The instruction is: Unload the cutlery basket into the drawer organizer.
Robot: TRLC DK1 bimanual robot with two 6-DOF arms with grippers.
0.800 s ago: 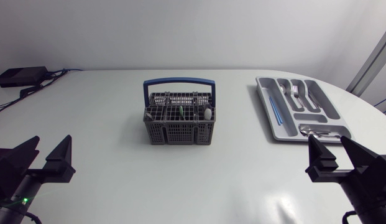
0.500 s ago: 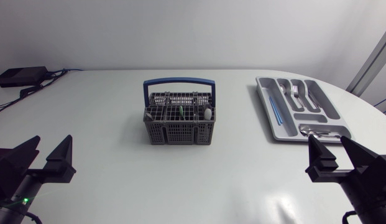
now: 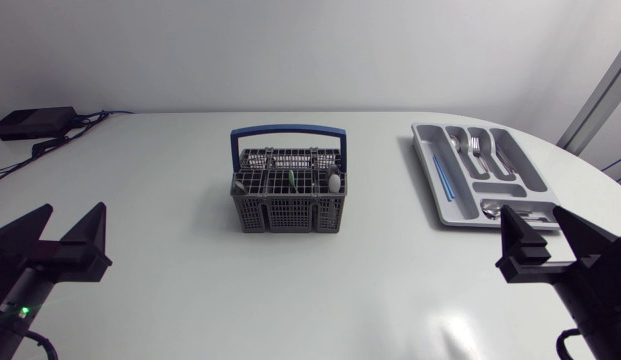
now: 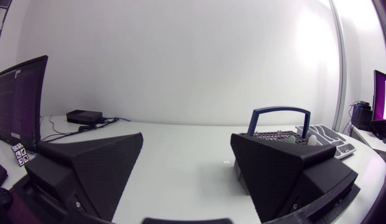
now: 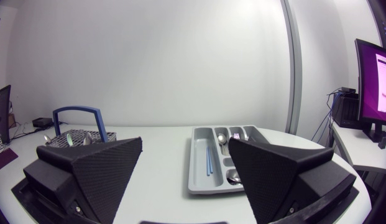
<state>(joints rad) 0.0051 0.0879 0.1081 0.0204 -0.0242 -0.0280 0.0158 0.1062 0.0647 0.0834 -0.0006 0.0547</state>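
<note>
item 1: cutlery basket [image 3: 288, 195]. grey mesh, blue handle [image 3: 287, 133] upright across the top. near the middle of the table [image 3: 170, 160], well apart from both arms. loaded: green-handled piece [image 3: 291, 180] and pale rounded piece [image 3: 333, 183], perhaps a spoon bowl, standing in the front compartments; remaining contents too small to tell.

item 2: drawer organizer [image 3: 485, 175]. grey tray toward the right side of the table, well apart from the basket, just ahead of the right gripper. already holding forks [image 3: 477, 150] and spoons [image 3: 460, 140] in the long compartments, blue sticks [image 3: 442, 178] in the wide one at the left, more cutlery in the cross compartment nearest the arm.

item 3: left gripper [image 3: 73, 212]. spread wide, nothing between the fingers, raised at the near edge of the table.

item 4: right gripper [image 3: 535, 212]. likewise wide apart and empty, near the organizer's front end.

step in hand, as judged: first reach toward the basket; no piece lifted yet.

handling notes:
- approach from above, clear of the upright handle.
- compartments probably tight: narrow the fingers before entering.
- take one piece only, by its upstanding end.
- lift straight up, to avoid tipping or dragging the light basket.
- if needed, steady the basket rim with the free arm.
- match each piece to the compartment of its own kind; lay flat, lengthwise.
</note>
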